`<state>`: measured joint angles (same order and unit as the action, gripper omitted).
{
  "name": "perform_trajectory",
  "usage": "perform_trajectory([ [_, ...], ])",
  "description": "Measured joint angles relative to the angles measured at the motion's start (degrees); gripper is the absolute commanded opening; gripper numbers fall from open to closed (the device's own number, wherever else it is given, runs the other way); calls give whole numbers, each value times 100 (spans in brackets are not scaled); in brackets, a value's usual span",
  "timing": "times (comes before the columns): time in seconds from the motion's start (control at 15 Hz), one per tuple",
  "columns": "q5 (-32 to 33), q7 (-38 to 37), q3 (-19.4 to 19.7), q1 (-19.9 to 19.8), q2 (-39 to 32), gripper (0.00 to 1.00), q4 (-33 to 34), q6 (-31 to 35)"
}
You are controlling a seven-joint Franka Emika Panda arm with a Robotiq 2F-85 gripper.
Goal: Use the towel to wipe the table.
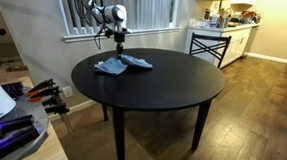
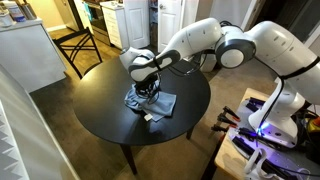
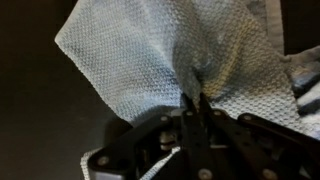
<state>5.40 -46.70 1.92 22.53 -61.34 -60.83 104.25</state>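
The towel (image 1: 120, 65), a pale blue-grey cloth, lies crumpled on the round black table (image 1: 168, 90), on the part nearest my arm's base. In an exterior view it sits close to the table's edge (image 2: 152, 104). My gripper (image 3: 195, 106) is down on it, jaws pinched together on a fold. In the wrist view the woven fabric (image 3: 150, 60) gathers into creases that run to my fingertips. The rest of the cloth is bunched up around them.
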Motion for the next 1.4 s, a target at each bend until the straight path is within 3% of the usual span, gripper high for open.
perform_trajectory([
  [0.27,0,175,-286,548,-43,2,320,-115],
  [0.47,0,323,-286,590,-49,2,441,-118],
  [0.73,-2,463,-89,87,-18,2,424,-89],
  [1.13,27,302,904,-771,-35,2,84,-121],
  [1.4,84,139,1235,-1454,-37,2,-101,-200],
])
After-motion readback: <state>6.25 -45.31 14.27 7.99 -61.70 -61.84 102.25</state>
